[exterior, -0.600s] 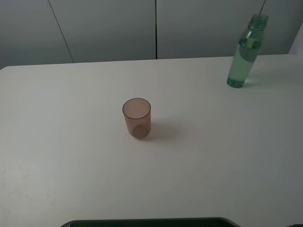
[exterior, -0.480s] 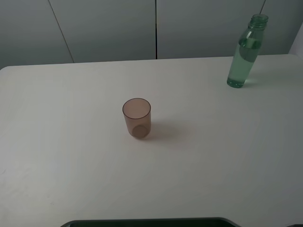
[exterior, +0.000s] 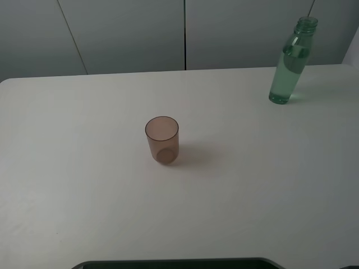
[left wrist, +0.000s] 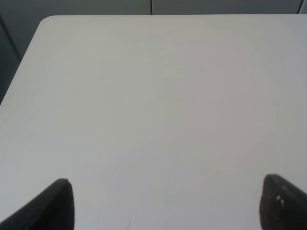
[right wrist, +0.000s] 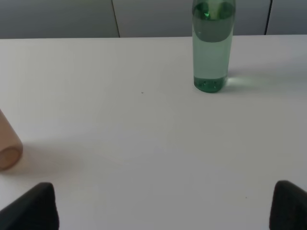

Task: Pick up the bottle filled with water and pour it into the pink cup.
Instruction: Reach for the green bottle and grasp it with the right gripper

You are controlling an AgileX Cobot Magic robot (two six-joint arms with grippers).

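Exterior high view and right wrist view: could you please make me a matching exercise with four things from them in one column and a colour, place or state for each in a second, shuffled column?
Things:
1. bottle
2. cup
3. table
4. right hand

Descriptions:
A. brownish pink, upright near the middle of the table
B. open, holding nothing
C. white
D. green-tinted, upright at the far right of the table

Pairs: 1-D, 2-A, 3-C, 4-B.
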